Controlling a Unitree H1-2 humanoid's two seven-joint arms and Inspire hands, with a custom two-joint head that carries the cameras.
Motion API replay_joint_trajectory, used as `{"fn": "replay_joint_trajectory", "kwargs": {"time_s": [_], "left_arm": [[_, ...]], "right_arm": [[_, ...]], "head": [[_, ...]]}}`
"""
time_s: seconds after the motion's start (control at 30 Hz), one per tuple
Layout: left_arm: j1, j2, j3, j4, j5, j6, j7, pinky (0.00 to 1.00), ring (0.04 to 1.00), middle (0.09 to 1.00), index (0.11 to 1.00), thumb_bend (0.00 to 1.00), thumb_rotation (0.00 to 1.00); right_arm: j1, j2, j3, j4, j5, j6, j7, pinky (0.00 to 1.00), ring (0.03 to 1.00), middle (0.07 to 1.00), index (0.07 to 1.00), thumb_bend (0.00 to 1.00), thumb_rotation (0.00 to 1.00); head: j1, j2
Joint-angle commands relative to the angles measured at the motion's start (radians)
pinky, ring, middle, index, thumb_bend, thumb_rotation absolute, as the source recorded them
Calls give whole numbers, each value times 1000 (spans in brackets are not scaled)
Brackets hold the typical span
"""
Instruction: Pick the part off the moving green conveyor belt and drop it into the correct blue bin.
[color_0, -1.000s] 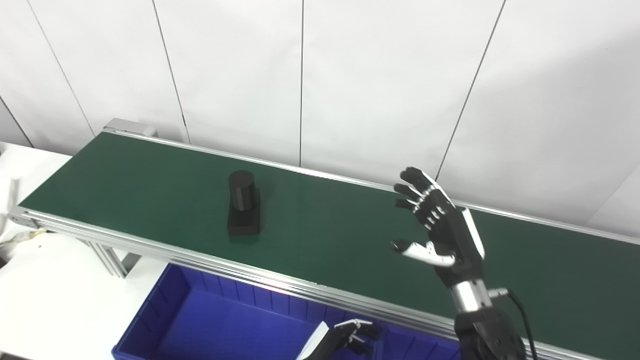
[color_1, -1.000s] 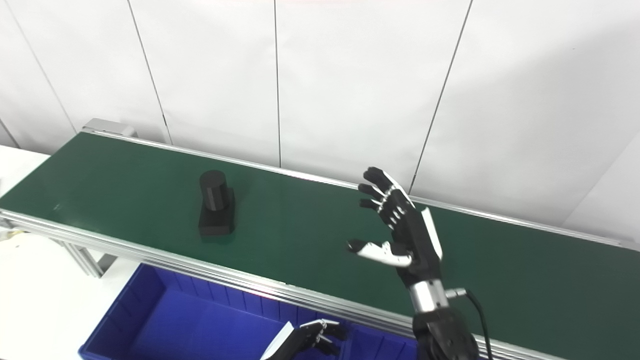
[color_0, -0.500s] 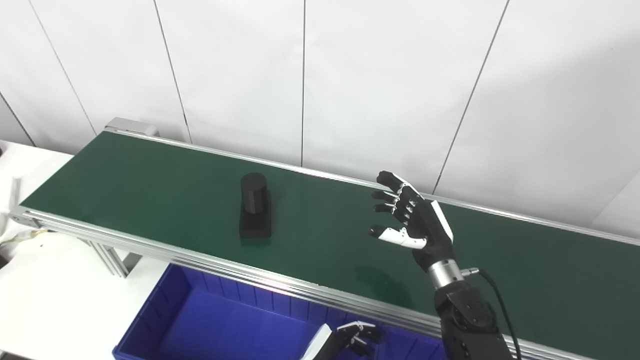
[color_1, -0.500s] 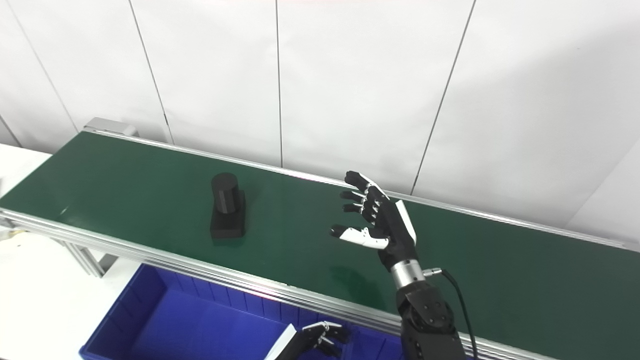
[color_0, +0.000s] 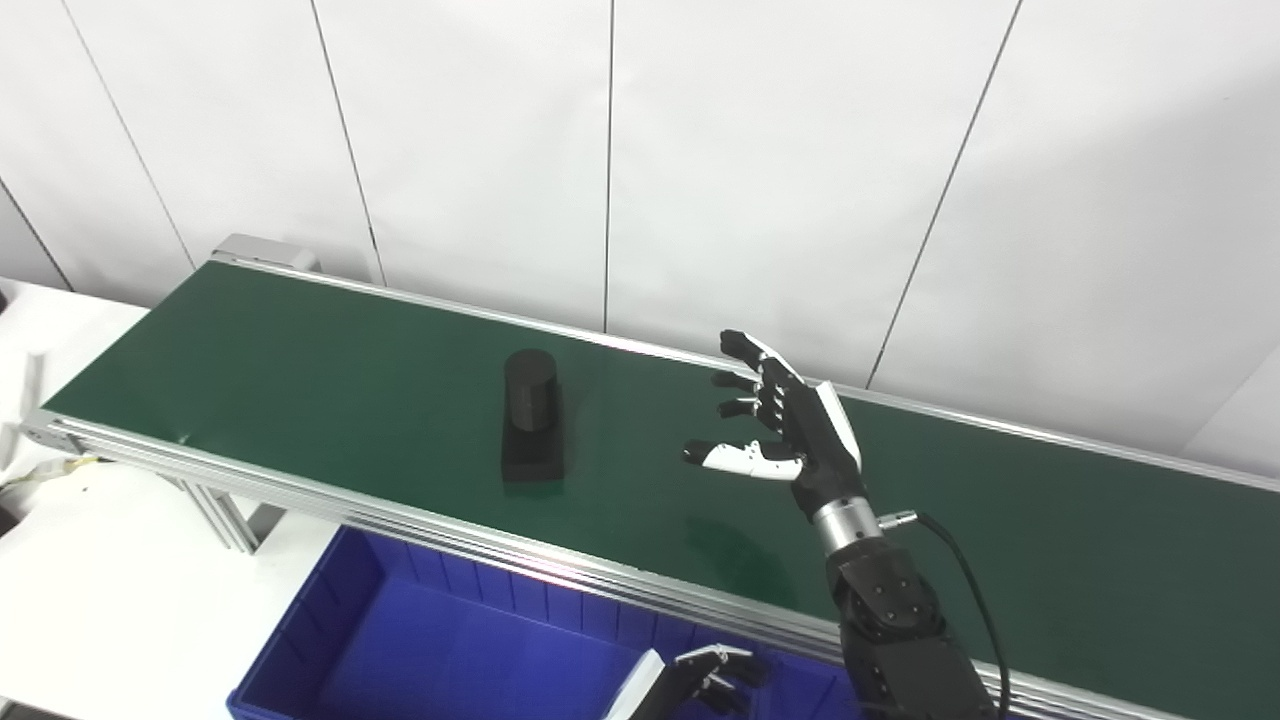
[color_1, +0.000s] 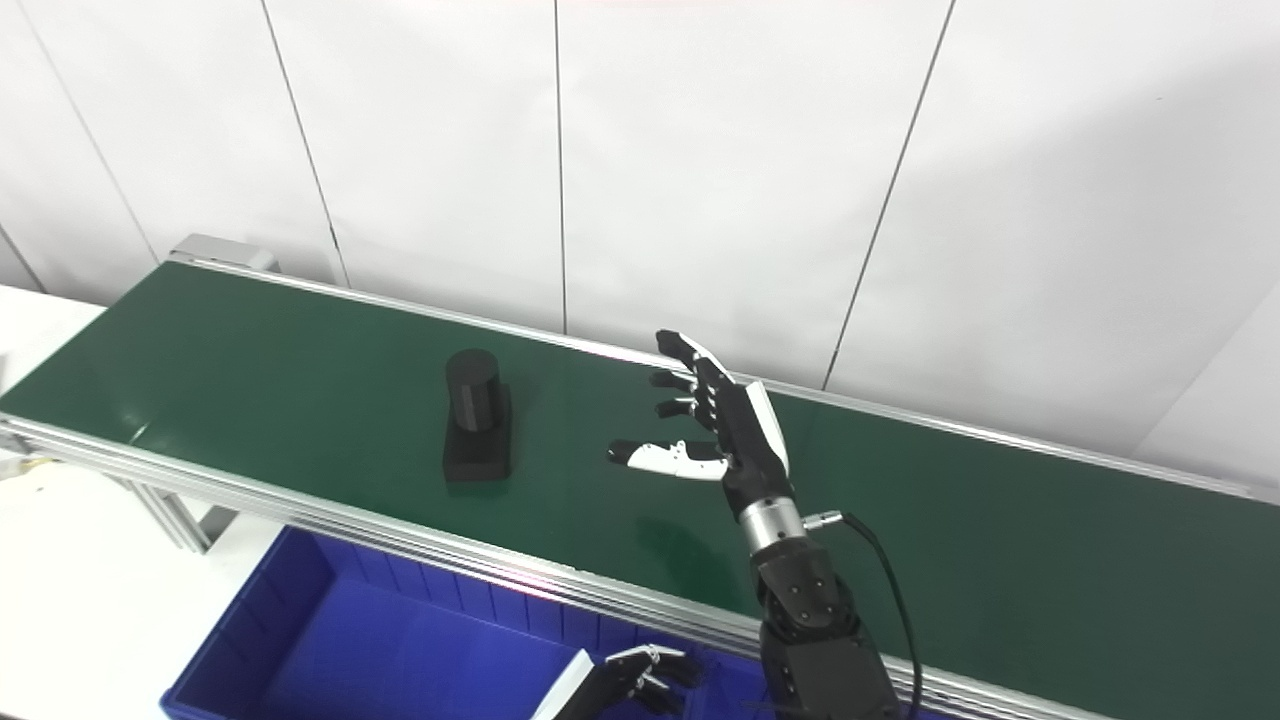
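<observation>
- A black part (color_0: 530, 418), an upright cylinder standing on a flat rectangular base, sat on the green conveyor belt (color_0: 300, 360), roughly midway across the belt's width and left of the picture's centre.
- Nothing touched the part; bare green belt showed all round it.
- The right hand (color_0: 790, 430) was raised above the belt to the right of the part, palm turned toward it, fingers (color_0: 745, 350) spread apart and the thumb (color_0: 735, 458) pointing left at the part; it held nothing.
- A clear stretch of belt lay between the thumb tip and the part, so the two were near but apart.
- The right forearm rose from the bottom edge, crossing the belt's silver near rail (color_0: 560, 560), with a black cable (color_0: 965, 580) looping off the wrist.
- The left hand (color_0: 705, 675) showed only at the bottom edge, low over the blue bin (color_0: 330, 620), fingers curled loosely; whether they were closed I could not tell, and nothing was visible in them.
- The blue bin stood below the belt's near rail, in front of and lower than the part.
- White wall panels (color_0: 480, 150) stood behind the belt, and a white tabletop (color_0: 110, 590) lay at the lower left.
</observation>
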Motion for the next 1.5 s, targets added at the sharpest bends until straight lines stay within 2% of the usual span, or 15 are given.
{"fn": "replay_joint_trajectory", "kwargs": {"time_s": [0.0,0.1,0.2,0.33,0.37,0.4,0.43,0.53,0.63,0.9,1.0,1.07,1.47], "left_arm": [[-16,-17,-11,-20,9,-29,-9,622,694,724,721,885,116],[-14,-16,-17,-27,18,-29,2,614,688,721,723,880,112],[-7,-17,-10,-31,21,-29,-8,636,704,733,728,881,119],[-4,-19,-12,-40,17,-29,-8,638,700,729,725,877,107],[-5,-19,-13,-40,12,-29,-10,638,699,728,724,876,105],[-6,-20,-14,-41,9,-29,-13,646,699,728,724,873,94],[-7,-21,-13,-41,5,-29,-14,647,700,728,723,873,93],[-7,-23,-11,-44,10,-29,-7,636,695,724,723,877,99],[-7,-23,-10,-51,7,-29,-8,629,693,725,725,875,97],[-5,-23,-9,-56,-2,-29,-10,630,692,724,725,876,90],[-6,-24,-11,-52,11,-29,2,627,690,723,725,875,106],[-5,-22,-15,-60,13,-29,7,625,689,722,723,873,80],[-5,-22,-22,-64,12,-29,14,621,689,725,727,865,88]], "right_arm": [[-48,15,13,-17,-5,-41,-20,629,775,896,871,960,239],[-35,9,46,-41,-32,-43,-52,632,761,864,837,952,196],[-36,6,77,-34,-89,-42,-109,686,788,882,840,967,209],[-51,10,93,-8,-154,-24,-157,698,794,886,855,986,230],[-57,10,97,-3,-157,-7,-142,698,795,887,857,989,231],[-60,9,98,0,-159,4,-130,728,840,931,918,987,249],[-66,8,100,7,-158,12,-113,730,843,933,921,987,250],[-82,7,99,33,-150,6,-82,806,910,974,980,1000,271],[-95,9,91,59,-142,-6,-70,834,939,994,997,1000,290],[-112,8,90,96,-147,-19,-70,853,956,989,992,1000,325],[-116,7,99,106,-169,-5,-87,970,991,991,988,1000,343],[-117,6,105,111,-188,-4,-106,995,999,983,980,1000,362],[-112,4,113,128,-215,-21,-130,1000,1000,971,969,1000,383]], "head": [[1,2],[2,7],[0,11],[1,11],[1,11],[1,11],[3,11],[4,13],[5,13],[5,15],[8,16],[8,17],[6,20]]}}
